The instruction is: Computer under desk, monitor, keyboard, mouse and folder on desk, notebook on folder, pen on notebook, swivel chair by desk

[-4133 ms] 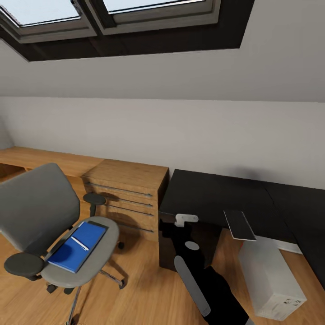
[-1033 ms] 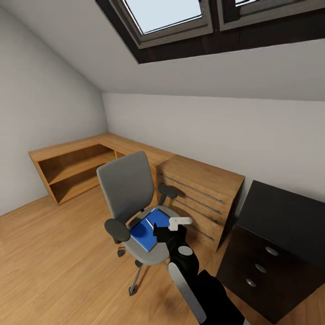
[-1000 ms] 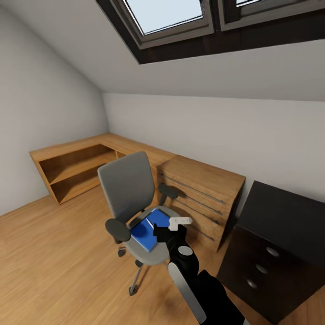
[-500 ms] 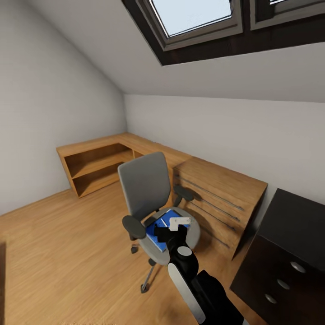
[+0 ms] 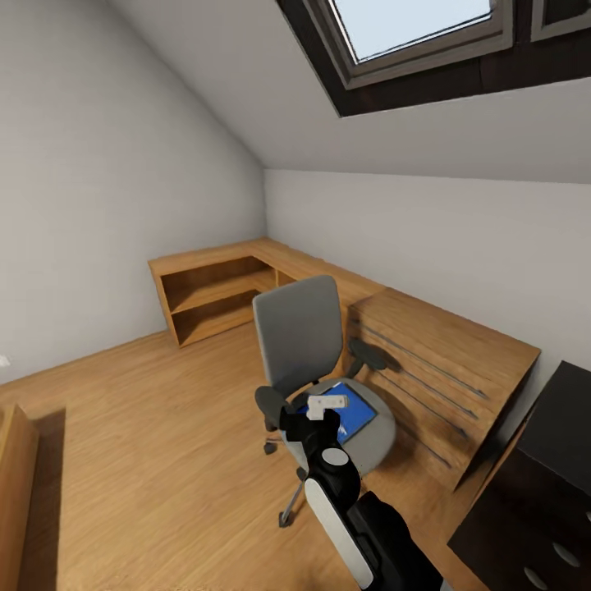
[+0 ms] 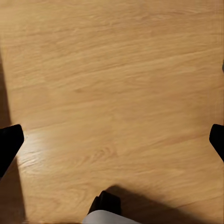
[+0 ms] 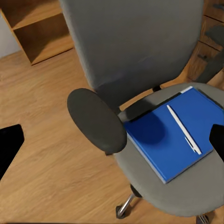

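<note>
Standing at the centre of the head view, the swivel chair (image 5: 316,369) was seen on the wooden floor (image 5: 148,443), just beside the light wooden dresser (image 5: 460,369). The folder (image 7: 172,135) lay flat on the chair seat, with the pen (image 7: 183,129) resting on top of it. A corner of the black desk (image 5: 542,492) was noted at the lower right of the head view. The right gripper (image 5: 326,403) was held in front of the seat; in the right wrist view its fingers (image 7: 9,140) were seen spread wide apart, holding nothing. The left arm's fingers (image 6: 8,142) were likewise seen wide apart above bare floor.
</note>
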